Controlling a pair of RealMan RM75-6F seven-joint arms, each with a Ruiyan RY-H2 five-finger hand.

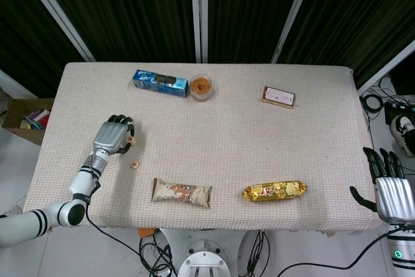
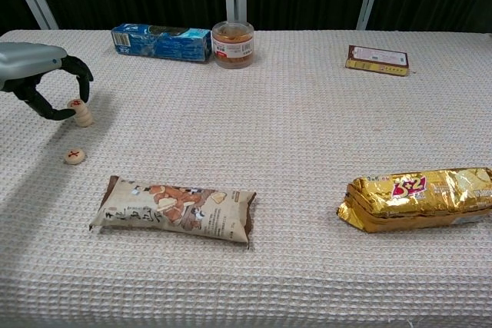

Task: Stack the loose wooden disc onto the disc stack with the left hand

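The table (image 2: 307, 113) is seen carrying the task's things at the left of the frame. The left hand (image 2: 34, 74) is curled around the top of the disc stack (image 2: 81, 113), its fingers (image 2: 81, 74) narrowed on the uppermost disc; whether it is truly pinched cannot be told. The loose wooden disc (image 2: 74, 157) lies apart, below the stack and the fingers. The right hand (image 1: 389, 189), fingers spread, is kept far off at lower right.

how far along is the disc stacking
One pale wooden disc marked in red tops the small wooden disc stack, with the left hand curled around it. Another loose wooden disc lies apart on the woven table cover, unstacked. Right hand idle off-table.
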